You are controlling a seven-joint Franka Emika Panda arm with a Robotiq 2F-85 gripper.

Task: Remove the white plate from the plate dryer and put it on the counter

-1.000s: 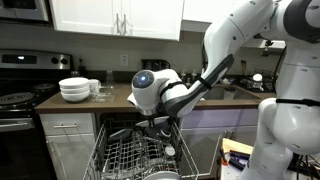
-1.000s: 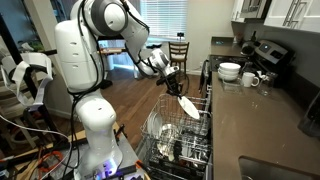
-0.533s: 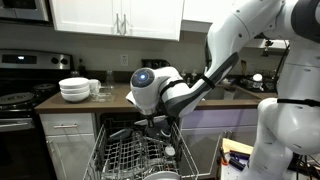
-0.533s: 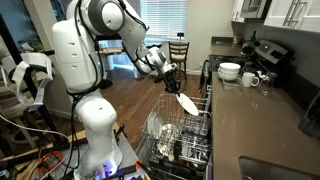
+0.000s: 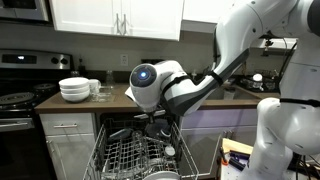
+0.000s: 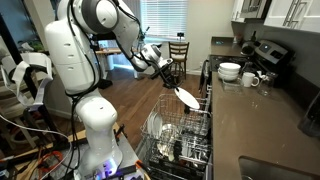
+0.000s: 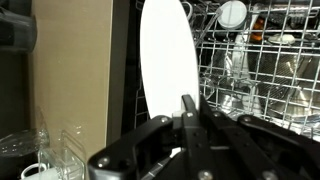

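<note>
A Franka arm's gripper (image 6: 173,84) is clamped shut on the rim of the white plate (image 6: 187,98), seen in an exterior view above an open kitchen rack. The plate hangs tilted at about 4 o'clock from the jaws, held in the air and clear of the wire tines. Directly beneath it, at 6 o'clock, stands the grey plate dryer, with other dishes among its tines. At 3 o'clock from the rack runs the dark brown counter (image 6: 256,124), and the plate is not on it. A stack of white bowls (image 6: 230,71) sits farther along that counter.

In the wrist view the gripper (image 7: 186,108) comes in from the bottom edge, its black fingers (image 7: 188,104) pinching the plate's (image 7: 167,55) edge. The plate rises toward 12 o'clock, seen nearly edge-on as a tall white oval. A pale stretch of countertop (image 7: 70,70) fills the 9 o'clock side. The rack's wires (image 7: 262,72) lie at 3 o'clock.
</note>
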